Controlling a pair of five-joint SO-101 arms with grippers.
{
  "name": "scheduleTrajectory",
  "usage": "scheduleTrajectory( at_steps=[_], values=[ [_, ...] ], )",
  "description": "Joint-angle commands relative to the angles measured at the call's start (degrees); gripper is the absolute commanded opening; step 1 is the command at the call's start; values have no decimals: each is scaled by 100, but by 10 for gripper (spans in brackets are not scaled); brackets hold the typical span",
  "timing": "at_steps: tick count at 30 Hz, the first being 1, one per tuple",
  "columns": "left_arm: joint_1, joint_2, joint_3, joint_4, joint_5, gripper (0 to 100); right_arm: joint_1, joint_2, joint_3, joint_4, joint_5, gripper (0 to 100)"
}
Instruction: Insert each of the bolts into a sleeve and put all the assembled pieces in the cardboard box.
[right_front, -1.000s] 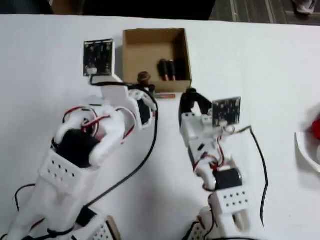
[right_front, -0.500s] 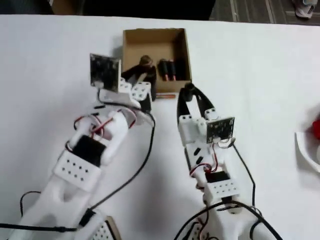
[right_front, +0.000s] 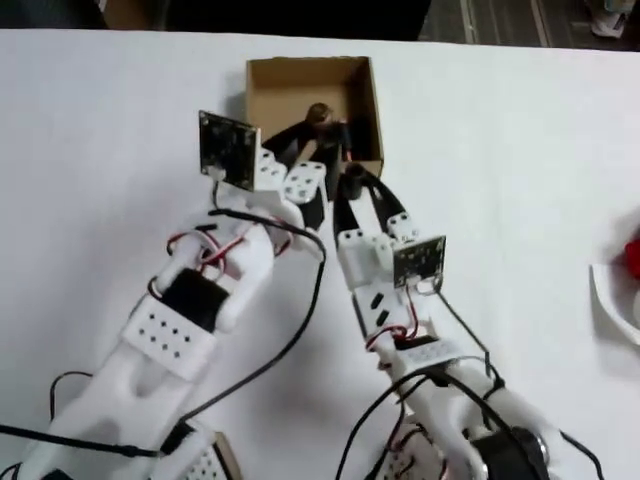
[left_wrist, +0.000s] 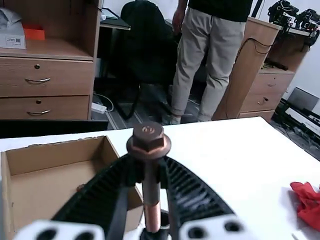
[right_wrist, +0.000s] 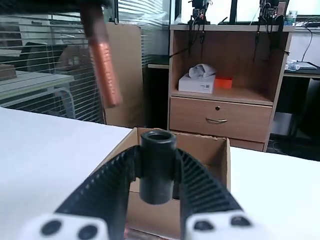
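From above, my left gripper (right_front: 312, 132) hides part of the cardboard box (right_front: 280, 85) floor, the bolt (left_wrist: 150, 180) shows between its fingers, and the sleeve (right_wrist: 157, 165) has its base buried between my right fingers (right_wrist: 200, 186).

Wooden drawer cabinets (left_wrist: 45, 80), a black chair (left_wrist: 142, 47), window blinds (right_wrist: 30, 40).

White table (right_front: 520, 140) carrying an open cardboard box (right_front: 310, 65) close to its far edge, about midway along, and, at its right edge, a white curved rim (right_front: 608, 305) beside a red cloth (left_wrist: 306, 199).
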Motion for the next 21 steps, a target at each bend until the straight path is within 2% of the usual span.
scheduleTrajectory(
  at_steps=[1, 5, 16, 21],
  values=[
    [308, 88, -374, -132, -44, 24, -92, 259, -229, -646, 62, 20],
    [448, 281, -374, -158, -70, 24, -92, 259, -185, -716, 70, 20],
    [273, 527, -681, -431, -105, 24, -101, 268, -158, -673, 70, 20],
    [79, 536, -778, -431, -501, 24, -92, 268, -158, -673, 70, 20]
  ],
)
